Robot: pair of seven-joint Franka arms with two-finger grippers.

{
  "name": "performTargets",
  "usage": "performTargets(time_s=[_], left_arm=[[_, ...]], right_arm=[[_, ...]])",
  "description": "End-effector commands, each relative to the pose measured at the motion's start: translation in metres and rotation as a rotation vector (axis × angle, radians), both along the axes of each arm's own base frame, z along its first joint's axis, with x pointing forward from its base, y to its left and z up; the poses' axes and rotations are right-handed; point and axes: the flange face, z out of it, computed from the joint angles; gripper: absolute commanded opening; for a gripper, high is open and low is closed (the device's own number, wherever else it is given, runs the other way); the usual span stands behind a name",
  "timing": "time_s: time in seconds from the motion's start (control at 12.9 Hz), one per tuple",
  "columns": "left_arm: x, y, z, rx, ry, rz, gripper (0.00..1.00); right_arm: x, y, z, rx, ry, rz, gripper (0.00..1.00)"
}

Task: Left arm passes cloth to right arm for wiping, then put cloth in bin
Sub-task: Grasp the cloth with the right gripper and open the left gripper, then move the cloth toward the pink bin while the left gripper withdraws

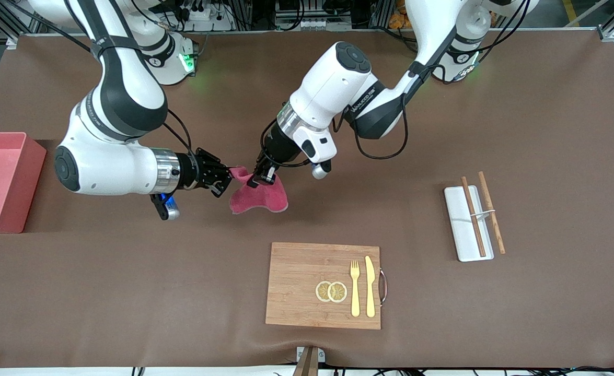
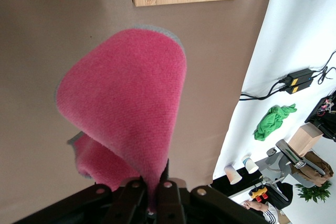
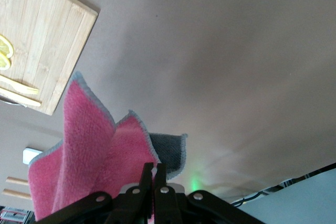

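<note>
Cloth (image 1: 259,197) — hung over mid-desk, farther than the wooden board (image 1: 307,284). Left gripper (image 1: 262,176) and right gripper (image 1: 222,180) both pinched its upper edge. Advice — confirm right fingers' grip before the left opens.

Fuzzy terry cloth (image 1: 258,196) (matt); smooth wooden board (image 1: 323,285).

both grippers, left (image 1: 261,179) and right (image 1: 226,180), pinch the cloth (image 1: 258,197) mid-frame, crowding that spot. the left arm stretches between there and the bin (image 1: 3,183) at the frame's left edge. lower centre, the board (image 1: 307,284) with fork (image 1: 355,288) and knife (image 1: 370,286) blocks; at right, the tray (image 1: 466,230) with chopsticks (image 1: 490,211).
</note>
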Motion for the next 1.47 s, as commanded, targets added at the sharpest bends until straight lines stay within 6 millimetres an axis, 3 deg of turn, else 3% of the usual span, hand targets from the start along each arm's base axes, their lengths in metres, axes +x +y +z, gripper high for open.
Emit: performTargets(time_s=[0.0, 0.08, 0.31, 0.47, 0.62, 0.78, 0.93, 1.09, 1.24, 1.4], left_arm=[[-0.001, 0.005, 0.011, 0.014, 0.014, -0.001, 1.00], [-0.002, 0.010, 0.018, 0.040, 0.037, -0.006, 1.00], [0.021, 0.058, 0.060, 0.120, 0.073, -0.017, 1.00], [0.034, 0.096, 0.092, 0.208, 0.086, -0.087, 1.00], [0.040, 0.139, 0.116, 0.289, 0.087, -0.202, 1.00], [0.049, 0.190, 0.137, 0.349, 0.069, -0.306, 1.00], [0.057, 0.243, 0.146, 0.426, 0.069, -0.419, 1.00], [0.062, 0.312, 0.163, 0.497, 0.022, -0.563, 1.00], [0.070, 0.377, 0.159, 0.540, 0.017, -0.722, 1.00], [0.073, 0.428, 0.148, 0.632, 0.033, -0.824, 1.00]], right_arm=[[-0.005, -0.002, 0.003, -0.063, -0.030, 0.055, 0.00], [-0.006, -0.003, 0.002, -0.063, -0.032, 0.074, 0.00], [-0.009, -0.021, -0.017, -0.091, -0.016, 0.182, 0.00], [-0.017, -0.033, -0.050, -0.160, 0.003, 0.294, 0.00], [-0.013, -0.068, -0.090, -0.202, 0.011, 0.414, 0.00], [0.002, -0.134, -0.135, -0.190, 0.013, 0.528, 0.00], [0.014, -0.204, -0.156, -0.161, -0.031, 0.631, 0.00], [0.018, -0.287, -0.155, -0.197, -0.063, 0.701, 0.00], [0.013, -0.355, -0.152, -0.233, -0.059, 0.767, 0.00], [0.006, -0.422, -0.150, -0.295, -0.063, 0.823, 0.00]])
